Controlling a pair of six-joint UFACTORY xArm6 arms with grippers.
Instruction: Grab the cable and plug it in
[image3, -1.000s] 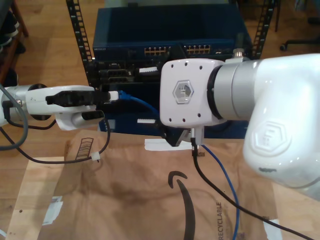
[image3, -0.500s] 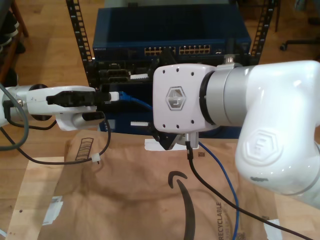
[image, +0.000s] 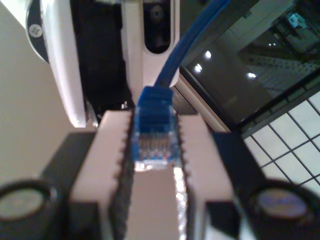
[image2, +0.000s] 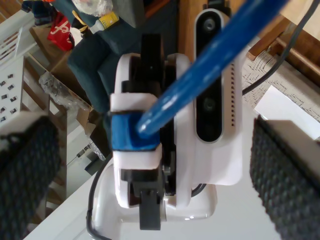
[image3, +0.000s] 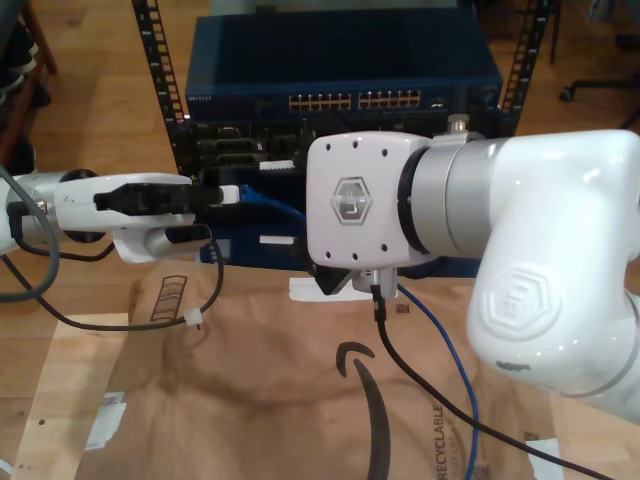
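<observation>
**Spotter:** What is the hand doing?

**Operator:** My first gripper (image: 152, 165) is pinching the blue-booted plug (image: 152, 132) between its pale toothed fingers, contacts facing the camera. It sits at the exterior view's left, boot pointing toward the middle. My second gripper (image2: 155, 165) faces it with its black pads (image2: 285, 170) partly open and the cable between them.

**Spotter:** And the cable?

**Operator:** The cable (image3: 445, 350) leaves the plug, passes behind the big arm, then trails down the cardboard sheet (image3: 280, 390) at the exterior view's lower right. The network switch (image3: 340, 100) stands at top centre.

**Spotter:** How will it handle?

**Operator:** I judge it light and limp; only the plug is rigid, and its clear clip looks fragile. I'd hold the boot squarely by its flat sides, never the cord.
</observation>
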